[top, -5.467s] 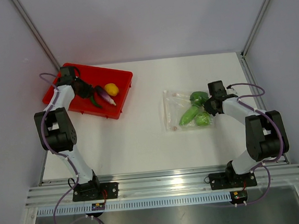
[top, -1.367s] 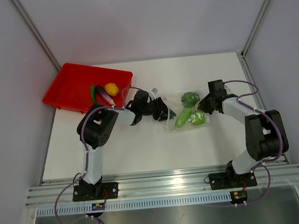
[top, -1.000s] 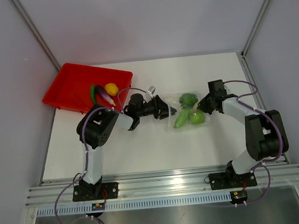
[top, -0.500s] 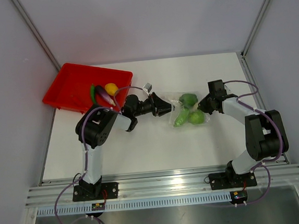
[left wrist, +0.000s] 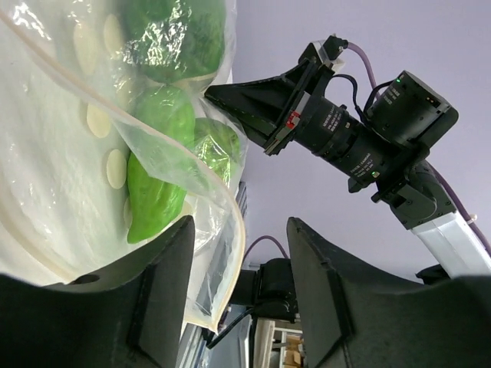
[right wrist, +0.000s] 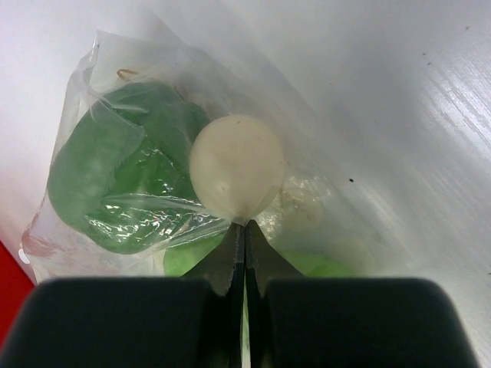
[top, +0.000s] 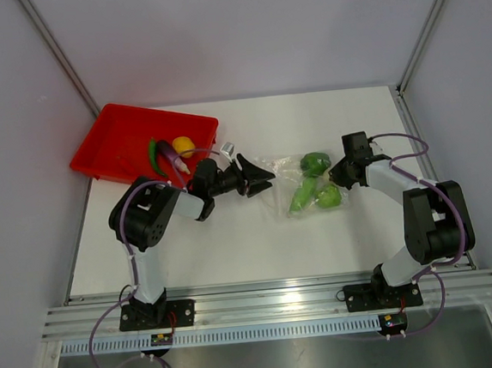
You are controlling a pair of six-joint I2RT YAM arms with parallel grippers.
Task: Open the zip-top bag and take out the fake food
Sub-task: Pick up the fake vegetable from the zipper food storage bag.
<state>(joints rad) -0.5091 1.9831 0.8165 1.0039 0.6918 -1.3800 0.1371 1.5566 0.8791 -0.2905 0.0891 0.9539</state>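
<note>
White table (top: 234, 245), pale lilac walls (top: 241, 29). Red tray (top: 114, 148) at far left corner, purple and yellow pieces (top: 177, 151) inside. Zip-top bag (top: 276, 166) right of centre, green fake food (top: 315, 162) within. Right gripper (top: 338, 176) pinched tight on bag's right edge. Left gripper (top: 262, 176) spread apart at bag's left rim, clamping nothing. Drawn back slightly toward tray since half a second ago.

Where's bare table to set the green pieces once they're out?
Bare table lies between the arm bases and the zip-top bag, and along the far edge right of the red tray. Crowded: the middle line, left claw, bag, right claw.
</note>
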